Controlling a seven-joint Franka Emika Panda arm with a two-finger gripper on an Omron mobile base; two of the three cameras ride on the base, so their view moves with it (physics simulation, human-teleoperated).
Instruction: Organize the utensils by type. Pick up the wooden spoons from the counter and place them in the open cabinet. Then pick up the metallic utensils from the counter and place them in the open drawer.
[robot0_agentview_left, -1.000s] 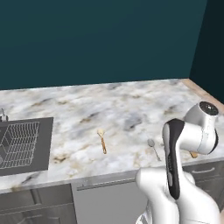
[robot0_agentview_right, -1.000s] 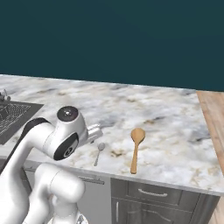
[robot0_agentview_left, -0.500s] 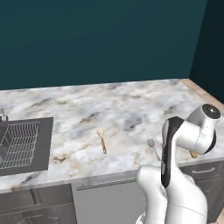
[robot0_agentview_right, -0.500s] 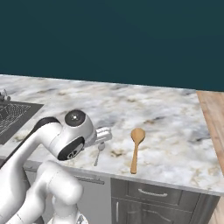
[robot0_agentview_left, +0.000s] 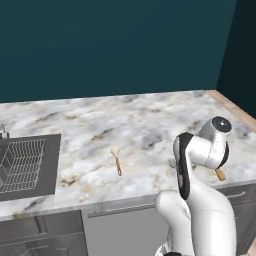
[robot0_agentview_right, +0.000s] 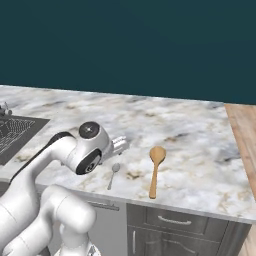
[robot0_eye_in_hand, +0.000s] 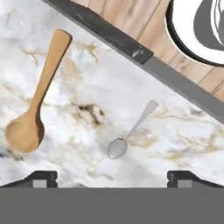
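Observation:
On the marble counter (robot0_agentview_right: 200, 145) lie three utensils. The long tan wooden spoon (robot0_agentview_right: 155, 170) (robot0_eye_in_hand: 37, 100) lies near the front edge, and its handle tip (robot0_agentview_left: 220, 174) peeks out behind the arm. The slim metal spoon (robot0_agentview_right: 113, 175) (robot0_eye_in_hand: 129, 131) lies just left of it. A shorter wooden spoon (robot0_agentview_left: 116, 159) with a cream head lies apart, further left. My gripper (robot0_eye_in_hand: 112, 179) (robot0_agentview_right: 120, 145) hovers over the metal spoon, open, with nothing between its fingertips (robot0_eye_in_hand: 43, 177). The open cabinet and the open drawer are out of view.
A sink (robot0_agentview_left: 25, 167) with a wire rack is set into the counter at the far left. Closed dark grey drawer fronts (robot0_agentview_right: 175, 220) run under the counter edge. Wooden floor (robot0_agentview_right: 245, 135) shows past the counter's right end. A teal wall rises behind.
The arm's wrist has swung forward and down a little over the front of the counter. All three spoons lie where they were, and the gripper has stayed open.

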